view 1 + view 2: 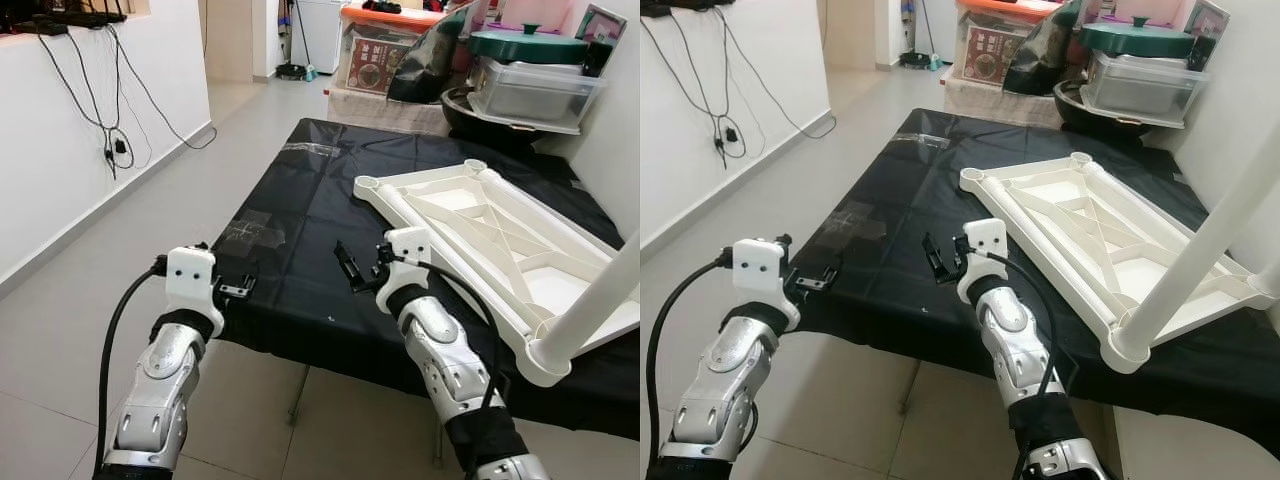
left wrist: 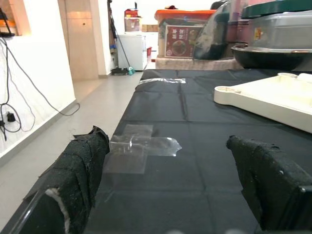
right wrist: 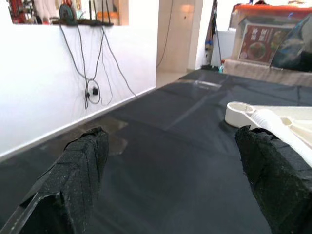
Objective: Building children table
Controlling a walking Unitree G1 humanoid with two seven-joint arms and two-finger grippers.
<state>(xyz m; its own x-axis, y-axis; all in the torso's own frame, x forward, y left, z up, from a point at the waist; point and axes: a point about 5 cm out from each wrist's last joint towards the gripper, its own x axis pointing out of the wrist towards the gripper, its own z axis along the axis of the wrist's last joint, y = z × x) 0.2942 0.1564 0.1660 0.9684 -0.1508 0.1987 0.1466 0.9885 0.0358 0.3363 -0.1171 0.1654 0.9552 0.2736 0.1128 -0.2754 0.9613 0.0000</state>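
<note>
The white children's table [image 1: 480, 230] lies upside down on the black tabletop [image 1: 300, 200], one leg [image 1: 590, 310] fitted, others apparently missing, while left claw [image 1: 232, 290] and right claw [image 1: 352, 268] hover apart, empty.

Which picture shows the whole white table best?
The left eye view: the upside-down white table shows nearly whole on the black cloth. The right eye view matches; the wrist views catch just a corner.

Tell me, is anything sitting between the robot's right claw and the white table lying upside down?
Nothing visible does. The right gripper hovers open over bare black cloth, and the upside-down white table lies just beyond it on the robot's right. The patch of clear tape sits off toward the left gripper, out of the way.
</note>
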